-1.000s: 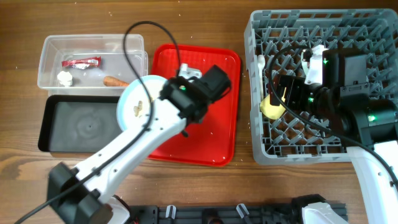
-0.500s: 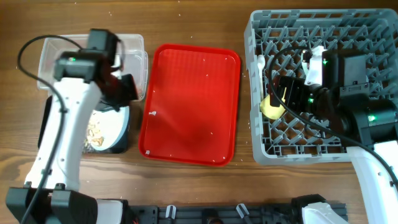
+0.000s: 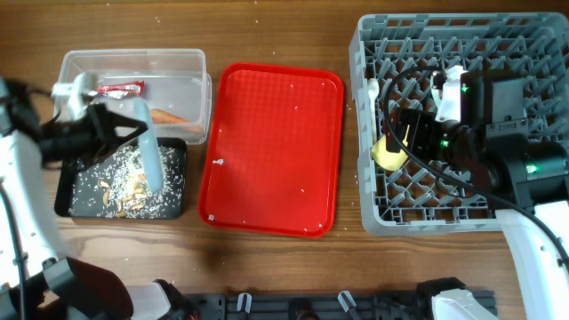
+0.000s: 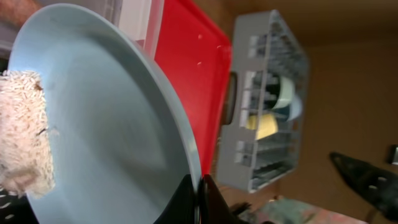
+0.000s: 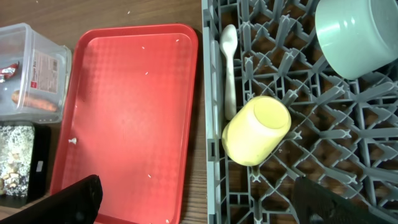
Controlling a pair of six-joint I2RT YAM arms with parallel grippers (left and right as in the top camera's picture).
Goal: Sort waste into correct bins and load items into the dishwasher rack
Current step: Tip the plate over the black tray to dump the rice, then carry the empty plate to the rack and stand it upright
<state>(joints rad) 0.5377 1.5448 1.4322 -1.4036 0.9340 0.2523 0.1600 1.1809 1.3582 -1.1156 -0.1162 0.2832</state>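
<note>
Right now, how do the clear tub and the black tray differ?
The clear tub is see-through with taller walls; the black tray is opaque and shallow. The tub holds a red wrapper and an orange stick; the tray holds beige scraps. Both are rectangular, beside the red tray.

Left tool (image 4: 196, 198) clamped on plate (image 4: 112, 124), right tool (image 5: 208, 202) spread open

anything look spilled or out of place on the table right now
Mostly not: the pale blue plate is tipped on edge over the black tray, and the food scraps lie inside it. But pale crumbs speckle the red tray, with one bigger white bit near its left edge.
</note>
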